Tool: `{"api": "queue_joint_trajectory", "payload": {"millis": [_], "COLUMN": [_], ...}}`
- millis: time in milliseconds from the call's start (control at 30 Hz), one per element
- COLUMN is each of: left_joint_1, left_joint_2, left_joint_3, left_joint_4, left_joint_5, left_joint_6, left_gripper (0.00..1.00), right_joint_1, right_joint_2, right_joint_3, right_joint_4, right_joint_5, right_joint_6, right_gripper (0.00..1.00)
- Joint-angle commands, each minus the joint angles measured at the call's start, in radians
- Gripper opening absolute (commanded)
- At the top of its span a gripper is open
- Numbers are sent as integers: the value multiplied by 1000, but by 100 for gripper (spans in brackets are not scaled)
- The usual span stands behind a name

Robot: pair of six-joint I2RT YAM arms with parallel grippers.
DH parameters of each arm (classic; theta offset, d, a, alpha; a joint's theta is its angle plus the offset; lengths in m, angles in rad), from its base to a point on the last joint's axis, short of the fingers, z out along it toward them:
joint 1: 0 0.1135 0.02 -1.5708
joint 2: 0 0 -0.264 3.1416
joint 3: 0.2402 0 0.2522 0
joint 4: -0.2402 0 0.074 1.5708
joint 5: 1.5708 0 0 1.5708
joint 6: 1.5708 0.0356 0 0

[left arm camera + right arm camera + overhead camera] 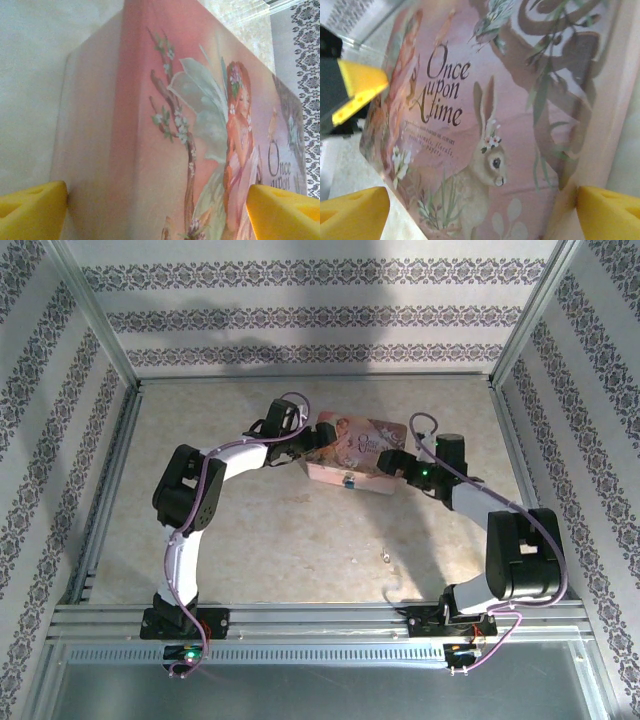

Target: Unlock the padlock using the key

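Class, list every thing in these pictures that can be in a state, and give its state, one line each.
tin: lid shut, lying between both end effectors.
padlock: on the tin's front; locked or not, too small to tell.
key: loose on the table, unheld.
left end effector: open, straddling the tin.
right end effector: open, straddling the tin.

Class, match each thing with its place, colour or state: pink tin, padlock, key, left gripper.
Things: 1 pink tin; 2 padlock; 3 key; 4 left gripper.
Descriptions: a lying on the table, apart from the tin; b the tin between its jaws; c lettered "Once upon a time"; d blue, on the tin's near side.
Pairs: 1-c; 2-d; 3-a; 4-b.
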Motion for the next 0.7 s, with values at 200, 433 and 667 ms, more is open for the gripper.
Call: {"api": "queue_joint_trajectory", "payload": {"millis": [200, 433, 667], "left_joint_1": [0, 37, 115], "left_joint_2": [-103, -168, -329], "left_joint_3": [-55, -104, -187], "left_joint_4": [9, -11, -93], "left_joint_5": [61, 32, -20], "left_joint_6": [39, 59, 132], "left_gripper": [91, 94, 100], "right_joint_1": [169, 192, 193], "right_joint_2": [-138, -207, -375], "right_joint_3": [-113, -127, -65], "right_joint_4": [56, -51, -445], "right_joint_5": [45, 166, 410], "right_joint_6": [73, 60, -10], "right_gripper": [95, 96, 98]}}
